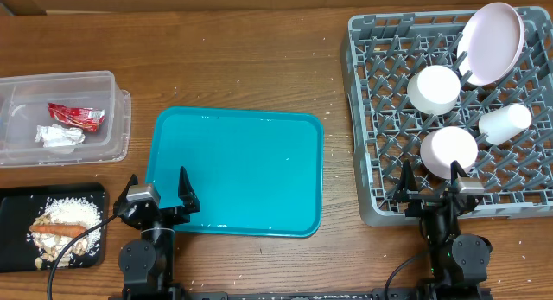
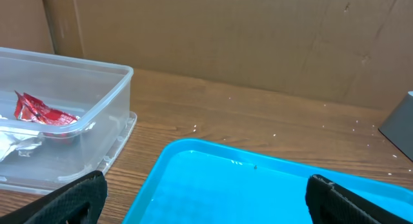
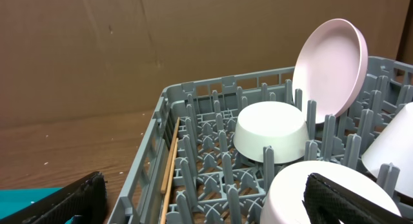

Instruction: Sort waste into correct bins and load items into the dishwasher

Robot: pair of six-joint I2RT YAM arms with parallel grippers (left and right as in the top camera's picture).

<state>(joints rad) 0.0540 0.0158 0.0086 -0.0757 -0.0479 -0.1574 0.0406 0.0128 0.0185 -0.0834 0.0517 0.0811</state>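
Observation:
The grey dish rack (image 1: 371, 101) at the right holds the pale pink plate (image 1: 491, 42) on edge, two upturned white bowls (image 1: 434, 89) (image 1: 448, 151) and a white cup (image 1: 505, 124) on its side. The clear tub (image 1: 117, 118) at the left holds the red wrapper (image 1: 76, 117) and white tissue (image 1: 59, 137). The black tray (image 1: 17, 201) holds the sausage stick (image 1: 59, 228) and pale scraps (image 1: 65, 212). My left gripper (image 1: 158, 199) is open over the teal tray's near-left edge. My right gripper (image 1: 439, 193) is open at the rack's near edge. Both are empty.
The large teal tray (image 1: 233, 170) lies in the middle of the wooden table. Thin wooden chopsticks (image 3: 171, 169) lie along the rack's left wall. A brown cardboard wall (image 2: 258, 37) stands behind the table.

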